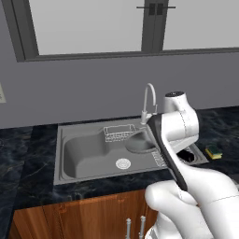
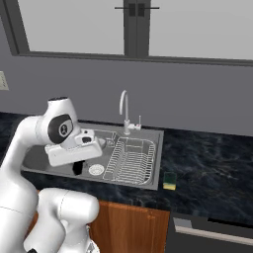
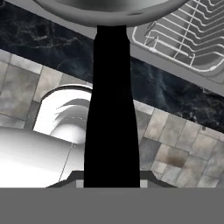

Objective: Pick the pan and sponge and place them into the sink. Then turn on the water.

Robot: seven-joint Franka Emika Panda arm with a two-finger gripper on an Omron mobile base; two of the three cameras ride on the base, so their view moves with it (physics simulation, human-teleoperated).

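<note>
1. The sink (image 1: 70,158) is the big steel basin set into the dark marble counter (image 2: 207,163), with a dish rack (image 2: 131,160) filling its right half. That leaves the left half, around the drain (image 1: 123,163), as the open spot for anything bulky.
2. The frying pan (image 1: 140,142) is being carried by its long black handle (image 3: 111,109), bowl out over the basin and up by the gooseneck faucet (image 1: 148,100). I guess holding it from the handle end keeps the arm outside the sink.
3. The gripper (image 3: 111,181) looks clamped on that handle, which runs straight up from between the fingers in the hand view.
4. The sponge (image 2: 170,181) sits on the counter just right of the sink, not picked up yet.
5. No water running from the faucet.
</note>
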